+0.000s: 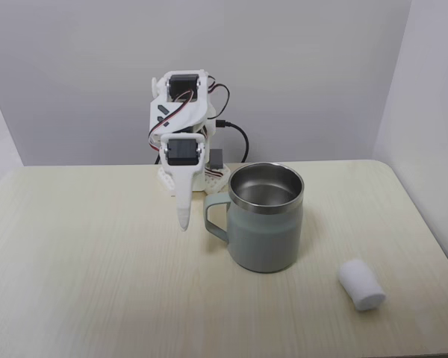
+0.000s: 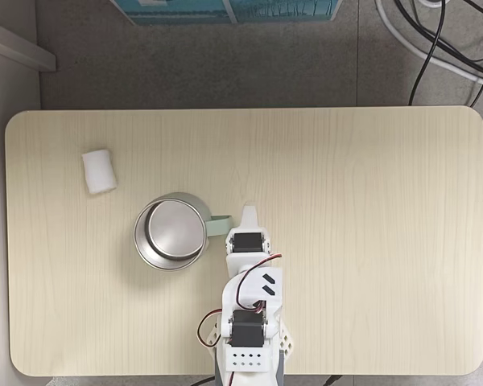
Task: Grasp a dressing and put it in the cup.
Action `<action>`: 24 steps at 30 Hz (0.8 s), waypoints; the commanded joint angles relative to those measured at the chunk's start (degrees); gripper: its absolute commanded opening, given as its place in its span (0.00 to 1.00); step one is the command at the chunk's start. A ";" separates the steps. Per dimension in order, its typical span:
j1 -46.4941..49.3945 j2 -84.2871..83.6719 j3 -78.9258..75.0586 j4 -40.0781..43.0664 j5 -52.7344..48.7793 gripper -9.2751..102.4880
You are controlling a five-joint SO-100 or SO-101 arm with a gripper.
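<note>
End effector (image 1: 184, 218): clenched, nothing held, pointed down above worktop (image 1: 82, 268), just beside cup handle | Dressing (image 1: 361, 284): laid on its side on worktop, apart from cup, untouched | Cup (image 1: 265, 231): upright, interior seen bare from above (image 2: 171, 232)

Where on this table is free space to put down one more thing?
In a fixed view, the table right of the gripper is bare to the edge. The crowded part is left: cup, dressing, arm base.
</note>
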 commanded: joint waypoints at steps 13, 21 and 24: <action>1.32 0.00 -0.26 -2.02 3.52 0.08; 1.23 -0.09 2.64 0.00 2.11 0.08; -0.18 0.18 9.40 4.75 0.09 0.08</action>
